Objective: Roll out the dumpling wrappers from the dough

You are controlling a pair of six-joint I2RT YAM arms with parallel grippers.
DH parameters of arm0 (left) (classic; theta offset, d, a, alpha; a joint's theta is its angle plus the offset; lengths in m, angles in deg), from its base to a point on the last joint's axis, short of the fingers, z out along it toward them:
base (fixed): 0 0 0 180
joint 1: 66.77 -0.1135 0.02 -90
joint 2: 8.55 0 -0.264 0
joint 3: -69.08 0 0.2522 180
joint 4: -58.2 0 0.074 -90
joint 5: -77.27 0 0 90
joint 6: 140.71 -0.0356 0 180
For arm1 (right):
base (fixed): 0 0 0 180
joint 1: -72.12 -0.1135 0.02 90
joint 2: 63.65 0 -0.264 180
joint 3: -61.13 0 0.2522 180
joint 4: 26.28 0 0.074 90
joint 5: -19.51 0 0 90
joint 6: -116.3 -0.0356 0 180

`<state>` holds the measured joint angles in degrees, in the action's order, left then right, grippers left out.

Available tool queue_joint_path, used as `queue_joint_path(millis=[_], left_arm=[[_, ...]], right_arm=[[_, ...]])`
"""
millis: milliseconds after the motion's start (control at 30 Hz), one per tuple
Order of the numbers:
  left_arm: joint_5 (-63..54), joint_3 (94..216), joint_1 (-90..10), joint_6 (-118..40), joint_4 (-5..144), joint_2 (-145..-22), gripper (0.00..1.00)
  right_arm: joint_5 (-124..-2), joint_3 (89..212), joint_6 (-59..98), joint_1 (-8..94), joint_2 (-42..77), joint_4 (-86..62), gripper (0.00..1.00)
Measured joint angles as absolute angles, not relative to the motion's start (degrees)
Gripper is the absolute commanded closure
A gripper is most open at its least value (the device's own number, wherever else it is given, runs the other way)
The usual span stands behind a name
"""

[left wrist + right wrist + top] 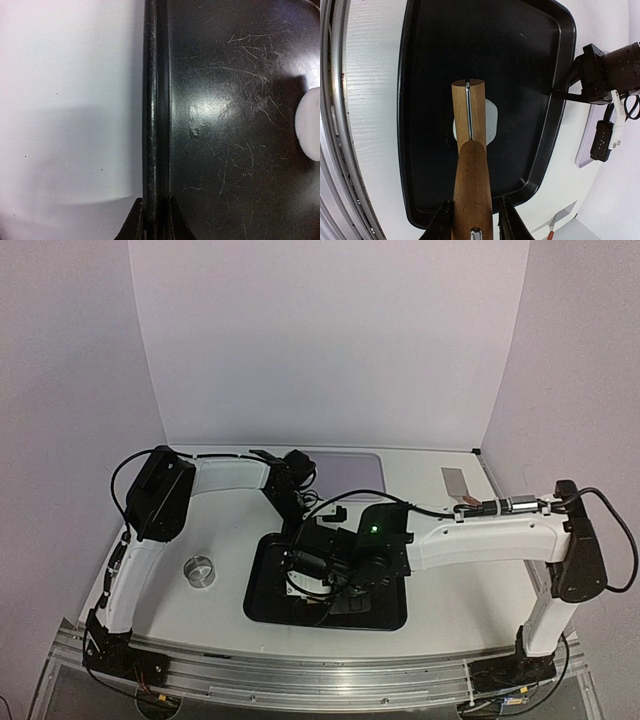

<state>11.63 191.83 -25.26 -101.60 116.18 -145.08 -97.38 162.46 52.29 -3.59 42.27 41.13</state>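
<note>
A flattened white piece of dough (491,119) lies in the middle of the black tray (430,60). Over it rests the roller of a wooden rolling pin (469,107), covering most of it. My right gripper (475,204) is shut on the pin's handle. My left gripper (156,222) is shut on the tray's rim (155,100), and the dough (310,125) shows at the right edge of that view. From above, the right arm (470,535) hides the dough, and the left gripper (297,508) sits at the tray's far edge. No dumpling wrappers are in view.
A metal ring cutter (201,570) stands on the white table left of the tray (262,590). A pale purple mat (345,468) lies at the back, and a scraper (459,486) lies at the back right. The table's metal front rail (320,675) runs along the near edge.
</note>
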Motion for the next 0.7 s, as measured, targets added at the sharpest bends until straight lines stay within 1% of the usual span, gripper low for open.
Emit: queue_joint_path(millis=[367,700], left_arm=[[11.51,191.83,-25.32,-101.60,115.87,-145.08,1.00],[10.21,191.83,-26.19,-101.73,114.84,-145.06,1.00]], right_arm=[[-94.95,160.12,53.48,-3.18,42.32,39.53,1.00],[-88.16,167.67,53.04,3.72,47.04,42.81,1.00]])
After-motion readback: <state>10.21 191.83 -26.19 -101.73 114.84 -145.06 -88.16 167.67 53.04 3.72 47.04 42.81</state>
